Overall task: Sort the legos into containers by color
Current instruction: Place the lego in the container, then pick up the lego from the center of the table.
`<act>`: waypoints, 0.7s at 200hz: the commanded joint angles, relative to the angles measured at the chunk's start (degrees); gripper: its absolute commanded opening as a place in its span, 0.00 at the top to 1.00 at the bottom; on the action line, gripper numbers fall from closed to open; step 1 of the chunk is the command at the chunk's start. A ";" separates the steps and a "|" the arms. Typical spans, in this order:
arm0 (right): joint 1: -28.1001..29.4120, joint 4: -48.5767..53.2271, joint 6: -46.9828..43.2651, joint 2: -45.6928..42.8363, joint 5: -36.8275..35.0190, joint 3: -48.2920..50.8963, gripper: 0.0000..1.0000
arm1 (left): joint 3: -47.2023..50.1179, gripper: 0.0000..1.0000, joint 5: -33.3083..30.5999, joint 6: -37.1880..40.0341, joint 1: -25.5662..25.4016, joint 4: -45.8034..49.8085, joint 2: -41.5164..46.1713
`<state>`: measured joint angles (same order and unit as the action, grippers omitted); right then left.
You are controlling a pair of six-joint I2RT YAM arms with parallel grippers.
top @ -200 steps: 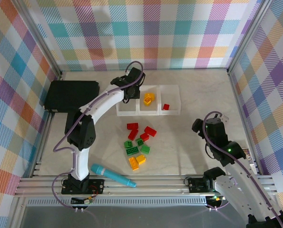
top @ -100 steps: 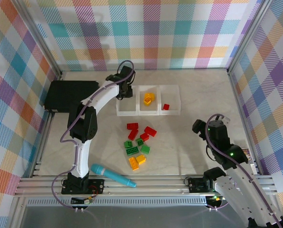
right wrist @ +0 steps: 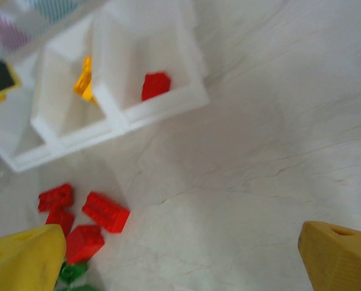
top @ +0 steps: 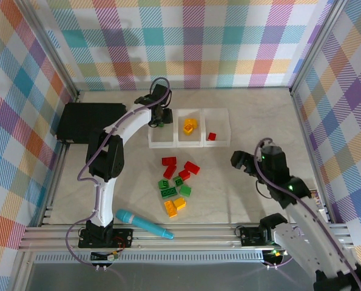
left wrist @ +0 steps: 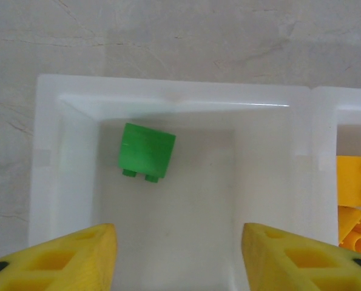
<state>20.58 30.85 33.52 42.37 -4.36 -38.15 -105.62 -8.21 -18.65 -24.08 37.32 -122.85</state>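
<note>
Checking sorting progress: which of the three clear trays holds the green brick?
The leftmost tray, beneath the left hand: it holds one green brick, while the middle tray has yellow-orange bricks and the right tray a red brick.

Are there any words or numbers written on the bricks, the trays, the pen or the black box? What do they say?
No words, numbers or signs can be read anywhere in these pictures.
The legos show only plain studs.
The containers are bare clear plastic.
The teal pen and the black case are too small to show any print, if they have some.
</note>
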 commanded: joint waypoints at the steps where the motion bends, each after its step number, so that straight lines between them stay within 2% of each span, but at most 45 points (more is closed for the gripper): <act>1: -0.19 -2.12 -3.98 10.36 14.39 -4.67 0.01 | 2.54 0.36 2.48 0.19 0.35 -2.56 5.28; 20: 0.01 -1.91 -3.98 21.87 23.60 -8.68 0.04 | 4.29 0.30 3.64 0.30 0.39 -2.43 7.99; 31: 0.97 -2.02 -4.64 27.05 25.48 -10.71 0.05 | 6.58 0.28 3.93 0.37 0.35 -2.84 10.15; 57: 5.44 2.12 -10.50 37.00 20.28 -18.03 0.05 | 13.32 0.20 4.45 1.25 0.36 -4.01 16.33; 84: 10.00 6.34 -18.52 44.98 12.84 -25.81 0.06 | 22.85 0.06 3.27 0.98 0.43 -7.72 25.19; 95: 11.58 6.56 -22.61 47.07 13.63 -27.56 0.06 | 28.48 0.00 3.17 0.49 0.68 -10.54 30.03; 108: 13.18 6.64 -27.15 48.54 15.63 -28.53 0.08 | 34.29 0.00 4.40 -0.23 1.74 -13.67 36.09; 140: 17.56 4.46 -41.07 48.09 9.27 -26.03 0.08 | 43.57 0.00 7.90 -1.29 3.95 -16.93 47.97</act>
<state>35.79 34.70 6.96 90.94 9.13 -65.54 -66.52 -2.98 -18.85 -21.69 25.21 -81.65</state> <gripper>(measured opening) 0.923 0.996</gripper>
